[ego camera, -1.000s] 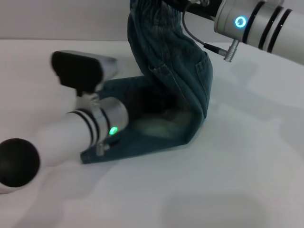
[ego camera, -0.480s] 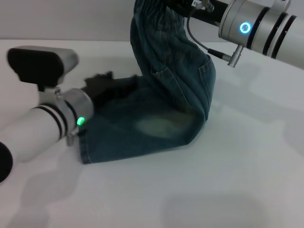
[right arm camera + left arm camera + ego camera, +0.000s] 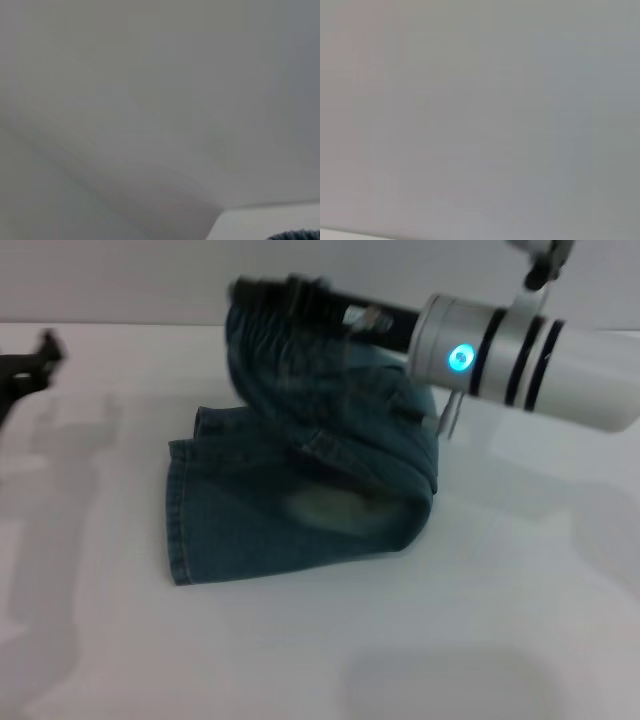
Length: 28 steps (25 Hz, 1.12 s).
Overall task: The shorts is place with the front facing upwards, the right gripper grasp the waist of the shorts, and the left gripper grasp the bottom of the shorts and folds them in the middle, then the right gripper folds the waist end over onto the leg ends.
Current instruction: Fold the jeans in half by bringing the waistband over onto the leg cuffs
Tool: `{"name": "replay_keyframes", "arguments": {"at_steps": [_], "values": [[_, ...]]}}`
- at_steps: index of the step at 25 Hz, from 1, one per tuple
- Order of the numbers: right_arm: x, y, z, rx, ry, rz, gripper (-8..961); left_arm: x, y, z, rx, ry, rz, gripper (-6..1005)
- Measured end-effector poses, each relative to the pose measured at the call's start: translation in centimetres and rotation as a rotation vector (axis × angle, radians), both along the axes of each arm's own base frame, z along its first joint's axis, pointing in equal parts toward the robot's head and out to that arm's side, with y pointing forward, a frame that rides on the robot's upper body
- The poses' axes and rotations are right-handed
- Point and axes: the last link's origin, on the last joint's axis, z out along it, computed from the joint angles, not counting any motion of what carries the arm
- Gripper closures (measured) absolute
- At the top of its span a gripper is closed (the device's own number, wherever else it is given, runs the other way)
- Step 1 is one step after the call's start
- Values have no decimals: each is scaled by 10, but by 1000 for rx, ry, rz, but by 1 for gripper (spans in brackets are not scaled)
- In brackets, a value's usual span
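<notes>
I see the long blue-green denim shorts (image 3: 300, 510) at table centre, already halved lengthwise, leg ends (image 3: 180, 515) at 9 o'clock, long axis running 9 to 3. The black two-finger right gripper (image 3: 262, 290), clamped on the ruched waist (image 3: 262, 325), holds it aloft toward 11; I judge laying it onto the hems remains. The left gripper (image 3: 30, 365) sits at the 9 o'clock edge; its fingers are open.

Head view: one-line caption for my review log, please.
Right gripper carries the waist of the shorts leftward over the leg ends.
</notes>
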Motion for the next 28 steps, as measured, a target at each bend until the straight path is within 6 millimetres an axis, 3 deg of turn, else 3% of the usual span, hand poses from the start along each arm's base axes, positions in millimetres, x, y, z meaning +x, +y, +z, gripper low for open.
{"name": "replay_keyframes", "arguments": {"at_steps": [8,14,24,28], "values": [[-3,-25,-37,-107,-67,29,946,-10,-6,8,45,8,27,268],[9,-25,-56,-144,-135,-29,925,-1,1,5,37,9,2,268],[8,-25,-54,-137,-146,33,712,7,6,-6,1,17,-21,268],[16,-21,-45,-4,-183,94,627,7,6,-9,-5,18,-20,268]]}}
